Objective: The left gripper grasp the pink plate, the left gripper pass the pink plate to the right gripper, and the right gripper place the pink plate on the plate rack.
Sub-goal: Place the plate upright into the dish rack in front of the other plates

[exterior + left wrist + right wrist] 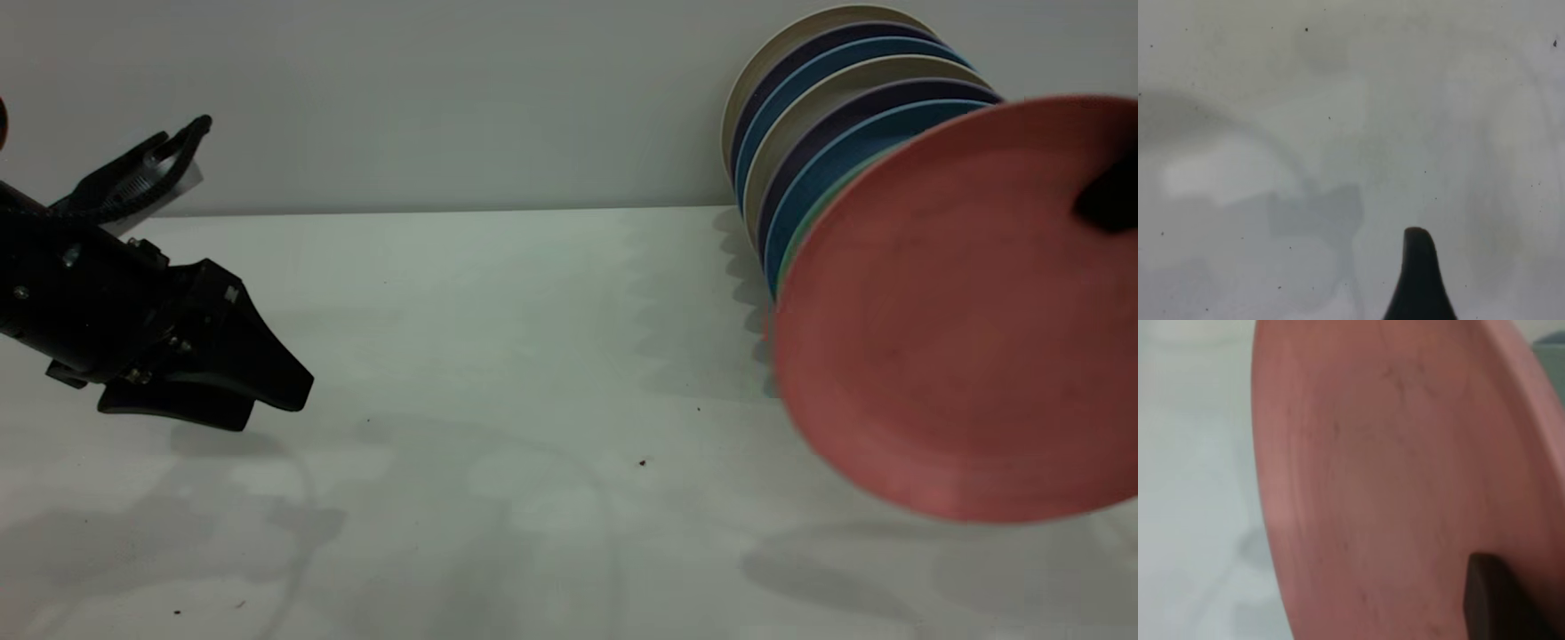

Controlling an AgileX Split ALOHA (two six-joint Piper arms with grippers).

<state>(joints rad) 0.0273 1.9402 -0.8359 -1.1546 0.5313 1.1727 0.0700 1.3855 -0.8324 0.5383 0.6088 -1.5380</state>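
Note:
The pink plate (942,329) hangs in the air at the right, tilted and nearly upright, just in front of a row of standing plates. My right gripper (1104,203) is shut on its upper right rim; only one black finger shows, pressed on the plate's face. In the right wrist view the pink plate (1391,473) fills the frame, with that finger (1491,600) on it. My left gripper (276,404) sits low over the table at the far left, open and empty. One finger (1418,273) shows above bare table in the left wrist view. The plate rack's wires are hidden behind the plates.
Several plates stand on edge in a row at the back right: cream (756,80), dark purple, blue (800,187) and a mint-green one (811,224) right behind the pink plate. The white table (533,373) meets a white wall at the back.

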